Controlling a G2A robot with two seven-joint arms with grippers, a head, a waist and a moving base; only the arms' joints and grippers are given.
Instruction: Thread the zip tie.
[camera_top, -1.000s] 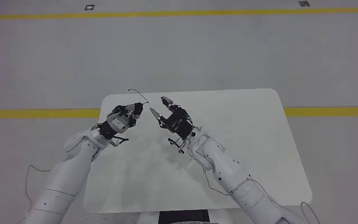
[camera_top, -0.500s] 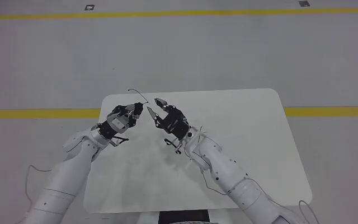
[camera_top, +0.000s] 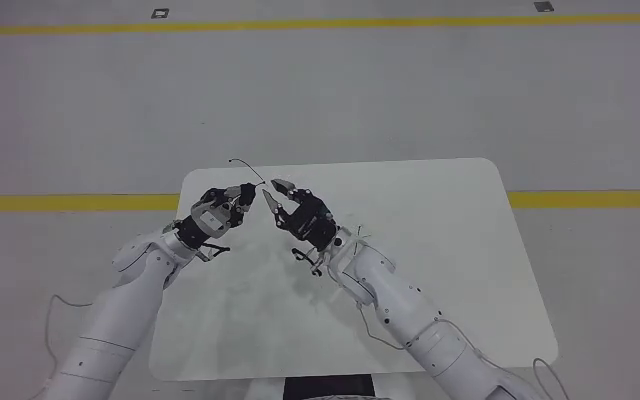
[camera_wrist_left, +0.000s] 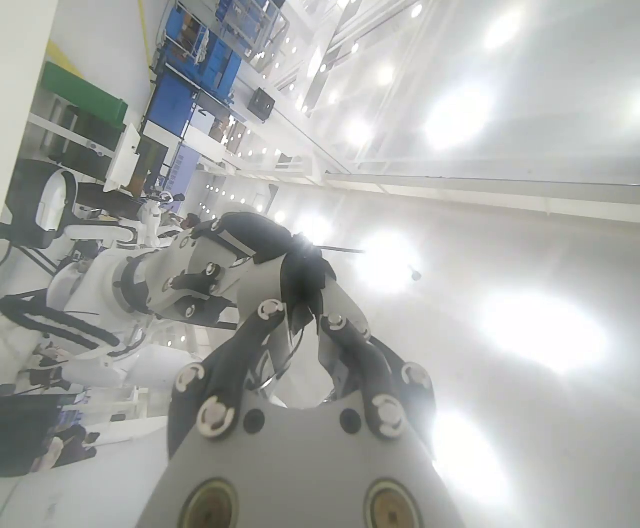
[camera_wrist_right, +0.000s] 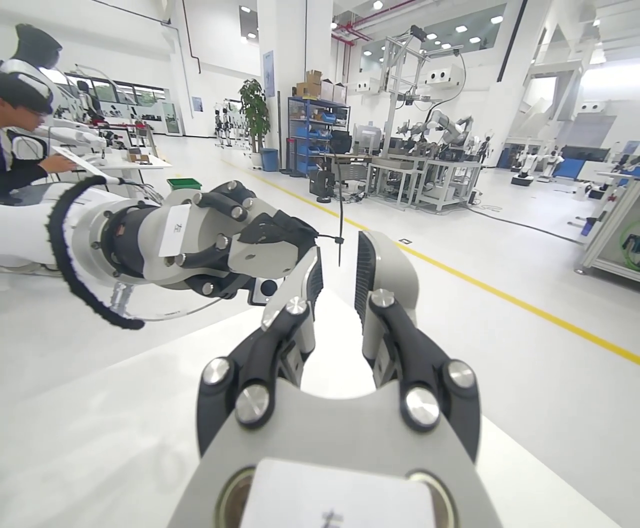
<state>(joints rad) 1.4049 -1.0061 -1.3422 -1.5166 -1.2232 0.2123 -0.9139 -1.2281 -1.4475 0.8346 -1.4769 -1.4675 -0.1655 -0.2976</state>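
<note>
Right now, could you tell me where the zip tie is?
Top view: the zip tie is pinched in the left gripper over the table, at its far left, beside the open right gripper.

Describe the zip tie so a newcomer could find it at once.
Over the far left corner of the white table, the left gripper faces the right gripper. It pinches the zip tie, a curved black strip thinner than anything nearby.

**2 grippers facing, tips close**

The left arm extends from 7 o'clock, its left gripper (camera_top: 246, 193) pinched on the zip tie (camera_wrist_right: 340, 200). The right arm extends from 5 o'clock; the right gripper (camera_top: 270, 191) faces it, jaws apart.
</note>
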